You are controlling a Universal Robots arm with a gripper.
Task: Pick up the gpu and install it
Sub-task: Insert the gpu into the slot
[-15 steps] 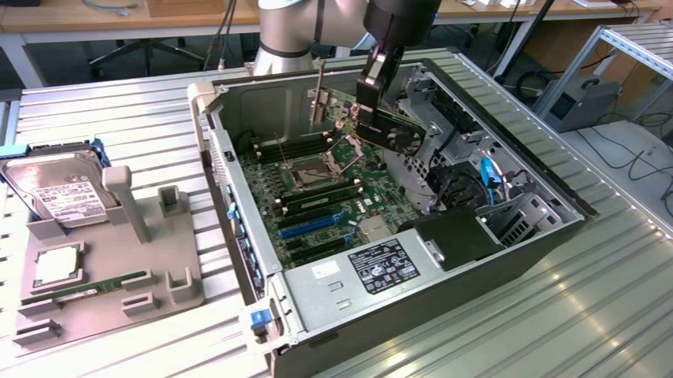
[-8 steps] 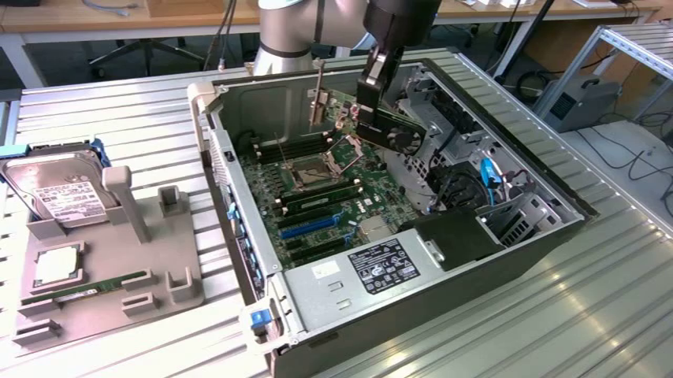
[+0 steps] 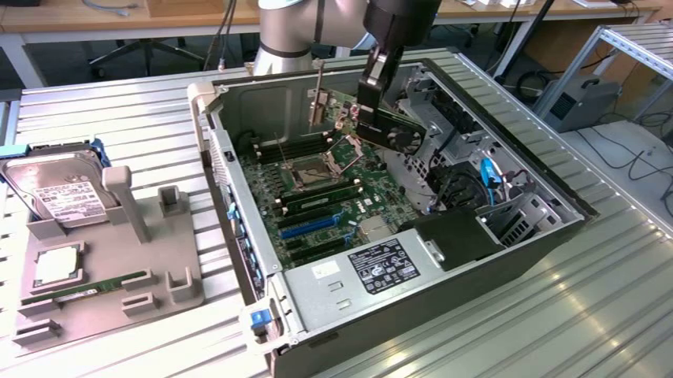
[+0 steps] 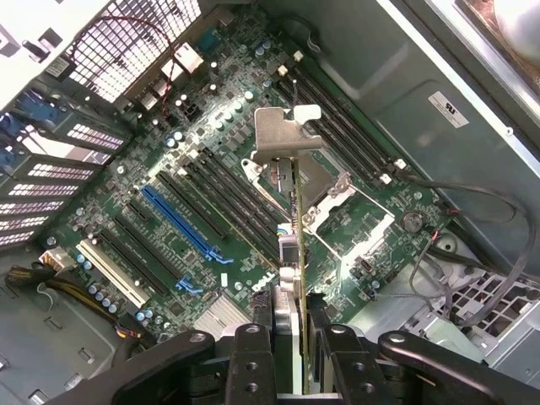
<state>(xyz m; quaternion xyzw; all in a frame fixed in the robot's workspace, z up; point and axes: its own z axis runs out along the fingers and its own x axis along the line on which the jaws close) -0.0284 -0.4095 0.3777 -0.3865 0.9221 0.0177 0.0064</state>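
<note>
Wrist view: your pincer [image 4: 289,337] is clamped on the gpu [image 4: 283,137] by its edge; looks stiff, light, fragile, so hold edges only.

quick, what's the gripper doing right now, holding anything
gripper: closed on the gpu, holding it edge-on above the motherboard.

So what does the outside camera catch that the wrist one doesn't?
Exterior view adds: the grey parts stand beside the computer case, holding a hard drive, and the ribbed metal table. Wrist view adds: the gpu edge-on between the black fingers, plus yellow wires by the motherboard. Both: the gripper clamped on the gpu over that board.
</note>
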